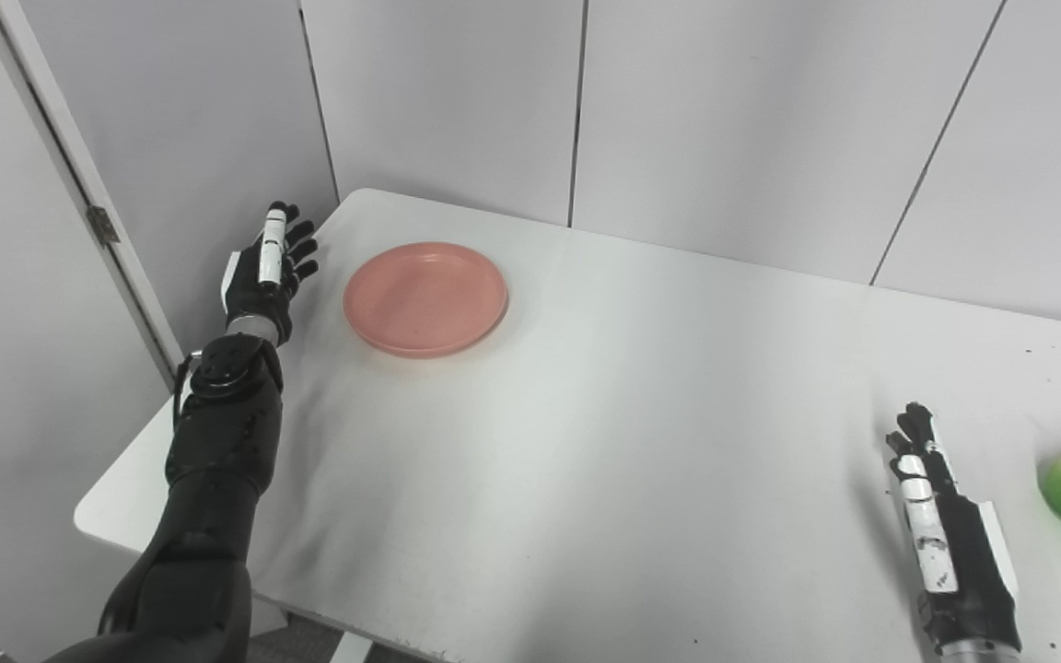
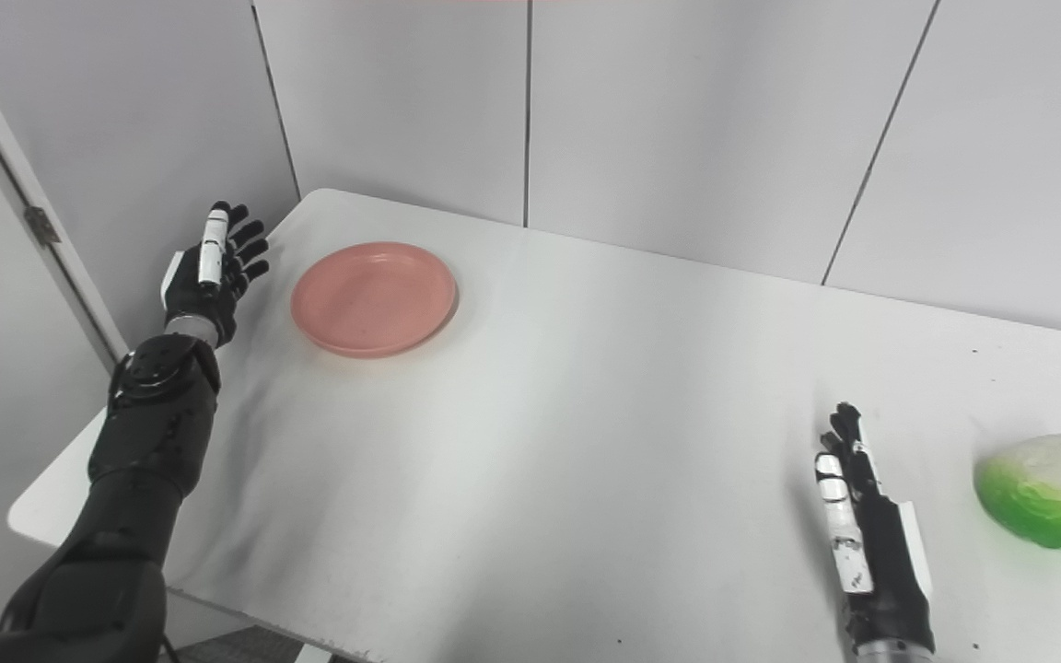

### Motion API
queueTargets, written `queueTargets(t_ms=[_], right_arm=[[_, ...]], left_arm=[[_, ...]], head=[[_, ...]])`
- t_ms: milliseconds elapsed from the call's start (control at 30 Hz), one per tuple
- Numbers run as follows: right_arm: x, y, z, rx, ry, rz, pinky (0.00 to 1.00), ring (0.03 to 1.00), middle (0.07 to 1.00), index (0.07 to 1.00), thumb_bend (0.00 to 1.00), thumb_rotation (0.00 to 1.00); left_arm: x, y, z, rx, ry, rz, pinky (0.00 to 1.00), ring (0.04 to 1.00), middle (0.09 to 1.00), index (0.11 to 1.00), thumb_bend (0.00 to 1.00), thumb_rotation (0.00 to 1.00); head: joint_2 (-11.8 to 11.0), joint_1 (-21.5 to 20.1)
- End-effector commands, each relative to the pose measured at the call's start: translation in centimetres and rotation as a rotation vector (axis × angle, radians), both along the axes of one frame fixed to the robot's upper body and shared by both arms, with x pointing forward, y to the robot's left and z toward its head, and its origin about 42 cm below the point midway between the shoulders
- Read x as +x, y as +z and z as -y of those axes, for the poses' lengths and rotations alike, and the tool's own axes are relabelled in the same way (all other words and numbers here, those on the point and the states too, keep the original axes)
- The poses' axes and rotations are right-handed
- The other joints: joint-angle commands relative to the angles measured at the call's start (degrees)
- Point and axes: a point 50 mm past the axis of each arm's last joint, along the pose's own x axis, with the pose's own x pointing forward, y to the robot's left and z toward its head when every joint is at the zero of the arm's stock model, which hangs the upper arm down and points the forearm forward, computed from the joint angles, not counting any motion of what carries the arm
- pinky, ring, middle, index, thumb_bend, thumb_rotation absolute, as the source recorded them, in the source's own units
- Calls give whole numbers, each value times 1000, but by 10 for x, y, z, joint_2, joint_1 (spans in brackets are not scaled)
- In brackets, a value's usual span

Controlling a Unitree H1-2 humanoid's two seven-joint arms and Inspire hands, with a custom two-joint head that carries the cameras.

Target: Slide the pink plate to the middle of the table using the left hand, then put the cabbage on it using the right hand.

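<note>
Sitting on the far left part of the white tabletop [image 1: 641, 414], the pink plate [image 1: 425, 297] is lying flat and holding nothing. The left robot hand [image 1: 265, 276] is hovering at the far left edge of the tabletop, just beside the plate's left rim but not touching it. Its fingers [image 1: 302, 247] are spreading apart and pointing away toward the far wall, and it is gripping nothing. The black left arm is reaching in from the near left corner.

The cabbage [image 2: 1046, 491], pale on top and bright green lower down, is resting on the tabletop at the near right, well apart from the plate. The right robot hand [image 2: 867, 534] is lying low over the tabletop just to the left of the cabbage, with a clear gap between them. Its fingers [image 2: 848, 428] are stretching out straight and close together, pointing toward the far side, and it is holding nothing. The middle of the tabletop is lying between the plate and the cabbage. Grey wall panels [image 1: 724, 110] are standing behind the tabletop.
</note>
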Motion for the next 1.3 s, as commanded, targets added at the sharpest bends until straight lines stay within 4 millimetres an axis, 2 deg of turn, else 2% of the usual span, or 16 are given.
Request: queueTargets(t_ms=[0, 233, 467, 933, 1267], right_arm=[[-5, -3, 3, 0, -14, -11, 980, 968, 978, 979, 188, 1000], [-6, -2, 2, -2, -13, -6, 974, 966, 977, 979, 185, 1000], [-7, -1, 0, -5, -13, -5, 966, 959, 974, 976, 201, 1000], [-9, 1, -3, -1, -14, 14, 946, 949, 962, 966, 201, 1000], [-9, 1, -5, -16, -13, 14, 942, 948, 963, 967, 204, 1000]], left_arm=[[17, 41, -12, 45, 21, 107, 872, 883, 877, 864, 401, 1000], [22, 28, -7, 26, 27, 71, 844, 866, 858, 841, 394, 1000], [23, 9, 7, 7, 11, 31, 825, 837, 839, 822, 384, 1000], [16, -43, 57, -88, -119, 23, 839, 855, 853, 841, 397, 1000], [7, -56, 87, -138, -204, 31, 841, 850, 850, 840, 391, 1000]], head=[[1, 0], [4, 0], [8, -3], [18, -11], [24, -23]])
